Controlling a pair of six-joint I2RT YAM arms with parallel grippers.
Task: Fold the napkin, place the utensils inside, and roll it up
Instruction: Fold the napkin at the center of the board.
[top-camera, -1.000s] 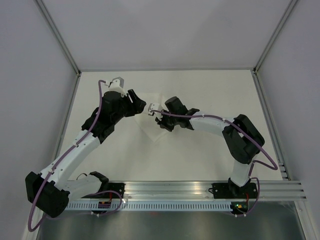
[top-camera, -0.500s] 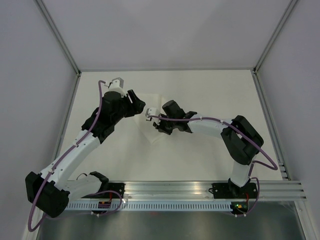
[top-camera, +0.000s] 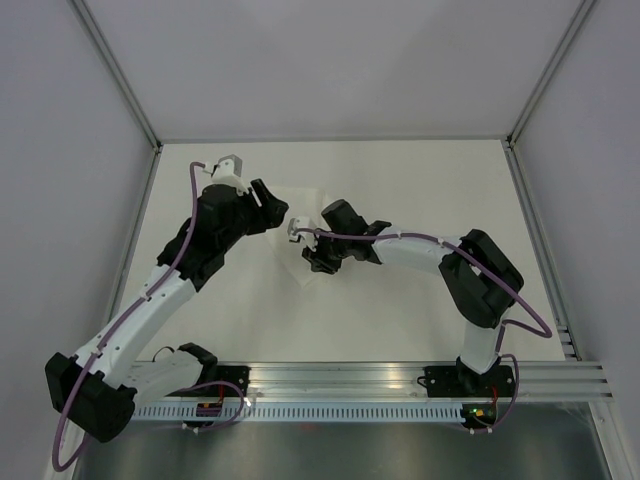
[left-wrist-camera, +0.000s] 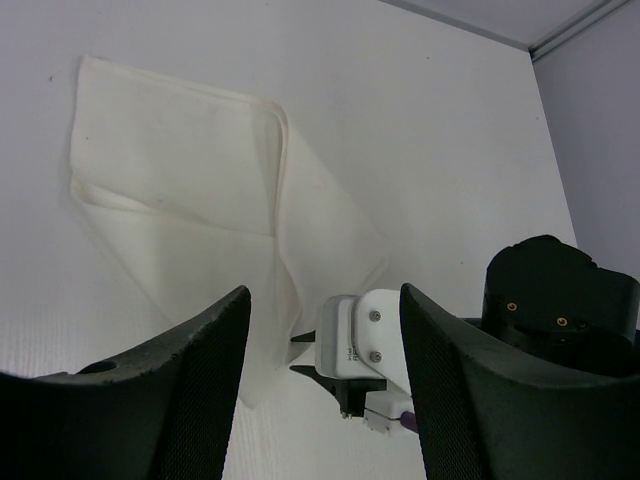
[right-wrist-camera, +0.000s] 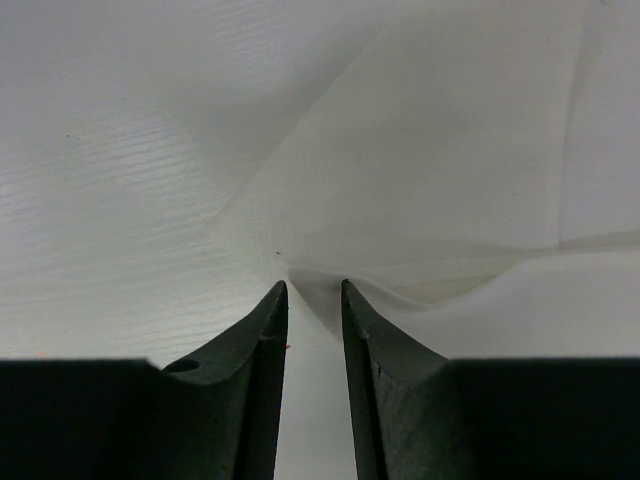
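The white napkin (left-wrist-camera: 190, 170) lies partly folded on the white table, one flap doubled over along a diagonal crease. It also shows in the top view (top-camera: 292, 203) and in the right wrist view (right-wrist-camera: 450, 170). My right gripper (right-wrist-camera: 313, 285) is slightly open around a raised fold of the napkin's edge, with cloth between the fingertips. It shows at the table's middle in the top view (top-camera: 309, 264) and at the napkin's lower corner in the left wrist view (left-wrist-camera: 300, 350). My left gripper (left-wrist-camera: 325, 292) is open and empty, hovering above the napkin's left side (top-camera: 274, 210). No utensils are in view.
The white table (top-camera: 420, 170) is walled by grey panels at the back and sides. An aluminium rail (top-camera: 350, 375) with both arm bases runs along the near edge. The right arm's wrist camera mount (left-wrist-camera: 360, 338) sits just below my left fingers.
My right gripper has moved left and a little toward the near edge, drawing the napkin's edge with it. My left arm has shifted slightly left and stays open.
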